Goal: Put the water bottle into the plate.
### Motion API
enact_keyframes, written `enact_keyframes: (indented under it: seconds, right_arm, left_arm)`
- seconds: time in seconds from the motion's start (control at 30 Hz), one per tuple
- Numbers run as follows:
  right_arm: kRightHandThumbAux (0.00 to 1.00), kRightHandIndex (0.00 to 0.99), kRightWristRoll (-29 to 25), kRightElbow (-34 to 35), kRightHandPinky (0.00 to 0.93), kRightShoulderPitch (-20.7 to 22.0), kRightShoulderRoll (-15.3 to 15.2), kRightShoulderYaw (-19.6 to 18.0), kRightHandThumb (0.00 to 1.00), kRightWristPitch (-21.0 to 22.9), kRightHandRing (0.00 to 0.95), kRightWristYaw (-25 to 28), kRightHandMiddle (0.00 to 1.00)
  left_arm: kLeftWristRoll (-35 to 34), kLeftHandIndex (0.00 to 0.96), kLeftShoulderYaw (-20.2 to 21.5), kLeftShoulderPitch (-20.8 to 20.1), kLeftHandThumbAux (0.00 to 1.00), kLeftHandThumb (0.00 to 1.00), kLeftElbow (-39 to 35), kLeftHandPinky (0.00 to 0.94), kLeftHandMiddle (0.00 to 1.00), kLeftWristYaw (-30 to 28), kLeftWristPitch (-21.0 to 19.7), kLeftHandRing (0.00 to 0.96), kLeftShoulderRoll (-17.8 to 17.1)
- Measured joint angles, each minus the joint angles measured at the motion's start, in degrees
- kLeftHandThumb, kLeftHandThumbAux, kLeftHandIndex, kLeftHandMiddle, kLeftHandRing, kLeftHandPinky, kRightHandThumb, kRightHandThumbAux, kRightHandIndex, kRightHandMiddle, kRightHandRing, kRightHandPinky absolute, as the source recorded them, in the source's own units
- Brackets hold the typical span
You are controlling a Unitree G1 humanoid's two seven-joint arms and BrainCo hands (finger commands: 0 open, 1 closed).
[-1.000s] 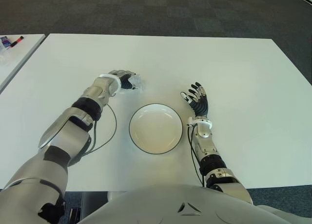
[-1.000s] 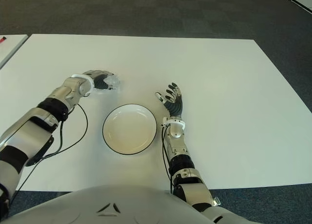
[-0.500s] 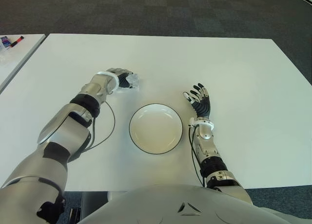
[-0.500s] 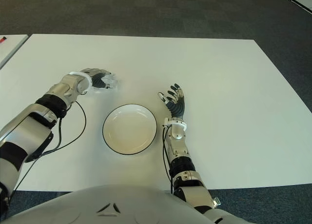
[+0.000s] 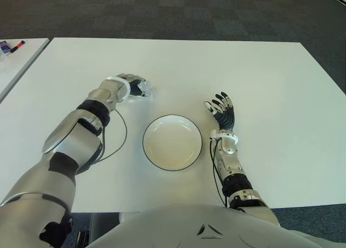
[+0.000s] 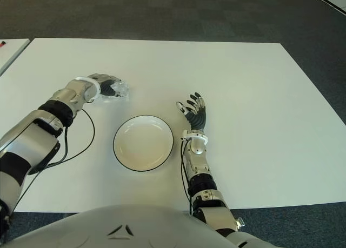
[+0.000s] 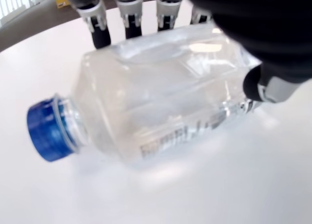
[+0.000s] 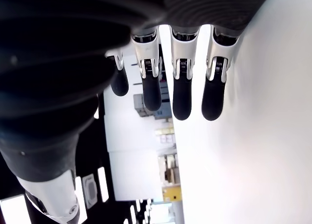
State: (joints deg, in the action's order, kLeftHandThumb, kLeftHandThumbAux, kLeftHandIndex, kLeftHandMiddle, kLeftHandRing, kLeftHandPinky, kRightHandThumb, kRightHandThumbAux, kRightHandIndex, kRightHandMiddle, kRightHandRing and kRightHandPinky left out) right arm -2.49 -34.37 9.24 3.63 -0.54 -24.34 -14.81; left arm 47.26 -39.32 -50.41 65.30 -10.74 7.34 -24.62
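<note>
The bottle [image 7: 161,92] is on its side at the white worktop [image 5: 259,75], up and to the left of the plate [image 5: 172,142] and clear of its rim. The left hand [image 5: 132,87] is open around it: in the left wrist view four fingers [image 7: 97,19] reach down the far side of the body and the thumb sits near the base end, but the hand is not yet closed on the bottle, which is touching the worktop or just off it; I cannot tell which.

It is a small, clear, square-shouldered plastic bottle with a blue cap [image 7: 46,131]. It probably handles as light and fairly stiff, though thin walls may dent under a hard squeeze, and the smooth plastic could slip or roll. The mid-body, where the hand already sits, seems the best place to hold it, well away from the tapering neck.

Its long axis runs roughly along the worktop, cap at one end and base under the thumb. From the eye views the bottle is too hidden by the hand to say which way the cap points across the worktop.

The right hand [image 5: 221,111] shows just right of the plate, fingers spread and holding nothing.
</note>
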Motion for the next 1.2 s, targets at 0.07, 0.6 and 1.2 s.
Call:
enact_keyframes:
  seconds: [0.07,0.6,1.2]
  right_arm:
    - [0.769,0.13,-0.03,0.33,0.32,-0.08,0.0,0.0,0.611,-0.14,0.254,0.02,0.217]
    - [0.763,0.123,-1.0,1.32,0.322,-0.35,0.02,0.02,0.592,-0.87,0.251,0.28,0.217]
    - [0.76,0.114,-1.06,1.45,0.322,-0.35,0.02,0.18,0.594,-1.57,0.248,-0.05,0.214]
  left_arm:
    - [0.04,0.0,-0.1,-0.28,0.284,0.63,0.66,0.048,0.0,0.03,0.28,0.0,0.09]
    - [0.09,0.0,-0.3,-1.22,0.266,0.613,3.06,0.039,0.0,1.07,1.73,0.0,0.63]
    - [0.0,0.0,-0.16,-1.33,0.295,0.621,4.51,0.069,0.0,2.89,2.79,0.0,0.73]
